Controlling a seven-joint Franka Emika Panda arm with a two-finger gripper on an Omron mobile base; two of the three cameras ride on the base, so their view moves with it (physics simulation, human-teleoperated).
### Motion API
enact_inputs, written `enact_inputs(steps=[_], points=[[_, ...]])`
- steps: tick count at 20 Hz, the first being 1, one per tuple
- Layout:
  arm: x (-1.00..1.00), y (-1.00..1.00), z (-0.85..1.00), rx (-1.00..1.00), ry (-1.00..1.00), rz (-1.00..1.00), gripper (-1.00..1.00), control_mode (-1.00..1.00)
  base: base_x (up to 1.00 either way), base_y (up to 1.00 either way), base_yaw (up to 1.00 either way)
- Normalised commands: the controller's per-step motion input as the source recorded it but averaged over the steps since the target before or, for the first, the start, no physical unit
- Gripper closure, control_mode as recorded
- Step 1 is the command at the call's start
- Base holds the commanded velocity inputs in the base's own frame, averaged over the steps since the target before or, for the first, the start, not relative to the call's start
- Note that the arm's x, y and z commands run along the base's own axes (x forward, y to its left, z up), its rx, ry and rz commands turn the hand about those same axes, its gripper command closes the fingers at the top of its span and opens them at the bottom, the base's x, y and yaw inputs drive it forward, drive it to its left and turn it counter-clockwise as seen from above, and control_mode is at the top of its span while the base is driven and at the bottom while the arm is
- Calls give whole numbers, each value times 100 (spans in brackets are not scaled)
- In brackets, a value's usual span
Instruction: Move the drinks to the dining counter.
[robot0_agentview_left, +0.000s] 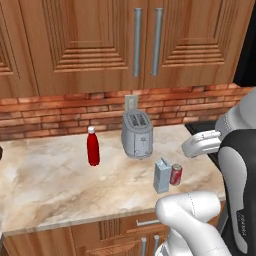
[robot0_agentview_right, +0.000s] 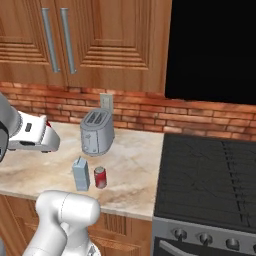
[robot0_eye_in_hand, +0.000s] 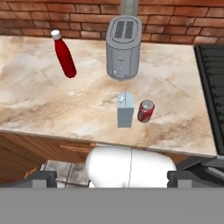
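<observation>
Nearest the worktop's front edge, low in the centre of the hand view, the pale grey carton-like bottle (robot0_eye_in_hand: 125, 109) stands upright with the small red soda can (robot0_eye_in_hand: 145, 111) just beside it, to its right in that frame; the two look close enough that a careless approach to one could knock the other. A sensible first pick, I judge, is one of this front pair, taken from above or from its free outer side, so the fingers straddle one drink alone before closing. Farther back, at upper centre, the silver toaster (robot0_eye_in_hand: 123, 47) stands against the brick wall (robot0_eye_in_hand: 175, 17), and the slim red bottle (robot0_eye_in_hand: 64, 54) is well apart at upper left, free on all sides and easy to take later. All three drinks rest on the marbled worktop (robot0_eye_in_hand: 39, 105), so none has reached the dining counter. The gripper (robot0_eye_in_hand: 112, 177) hangs high and back from the worktop edge, looking down over it, its fingertips (robot0_eye_in_hand: 43, 178) spread wide at the frame's bottom corners and holding nothing.
</observation>
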Motion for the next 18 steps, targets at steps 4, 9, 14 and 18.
enact_inputs(steps=[4,9,14,18], points=[[0,0,0,0,0,0,-100,100,45,0,-9],[0,0,0,0,0,0,-100,100,35,0,-7],[7,-3,-21,2,0,-6,-100,-100,0,0,0],[0,-1,-29,1,0,-6,-100,-100,0,0,0]])
